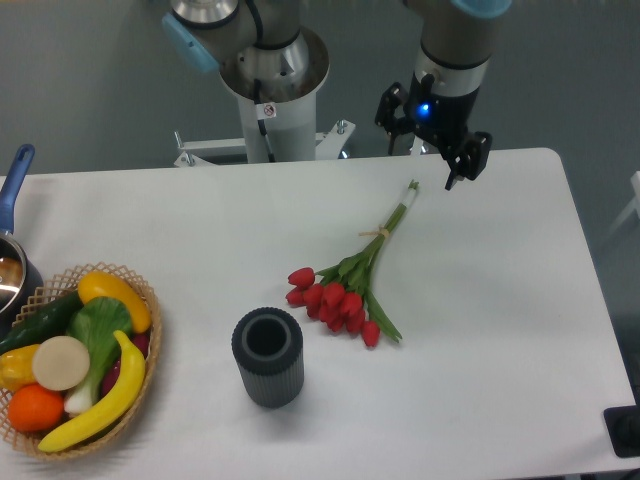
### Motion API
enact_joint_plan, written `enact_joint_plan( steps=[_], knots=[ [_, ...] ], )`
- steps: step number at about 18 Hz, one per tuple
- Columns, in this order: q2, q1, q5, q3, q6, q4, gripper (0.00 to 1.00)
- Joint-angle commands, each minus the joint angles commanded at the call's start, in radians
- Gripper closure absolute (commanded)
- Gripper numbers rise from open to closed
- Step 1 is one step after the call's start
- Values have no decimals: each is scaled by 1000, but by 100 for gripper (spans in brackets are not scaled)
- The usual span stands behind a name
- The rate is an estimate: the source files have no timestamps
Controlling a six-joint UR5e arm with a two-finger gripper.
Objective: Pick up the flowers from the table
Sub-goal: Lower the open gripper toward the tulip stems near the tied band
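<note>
In the fixed camera view, the white counter (480,330) fills most of the frame. The flowers (352,280) lie flat on it, a little right of its middle: the red buds cluster toward the front, and the thin green stems run diagonally up toward the back right corner, tied partway along, with the pale cut ends nearest the back edge.

The pincer (462,166) hangs over the back edge of the counter, near the right corner, just beside the cut stem ends and slightly to their right. It holds nothing. Its dark fingers point downward, but from this angle I cannot tell how far apart they stand.

A dark ribbed cylindrical cup (268,357) stands upright on the counter toward the front edge, just left of the buds and apart from them. At the front left corner sits a wicker basket (150,350) filled with fruit and vegetables. Behind it, at the left edge, a pot with a blue handle (12,200) is partly visible.
</note>
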Motion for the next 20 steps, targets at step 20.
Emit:
enact_joint_plan(
  steps=[20],
  knots=[
    [-14, 32, -17, -294, -31, 294, 0]
  ],
)
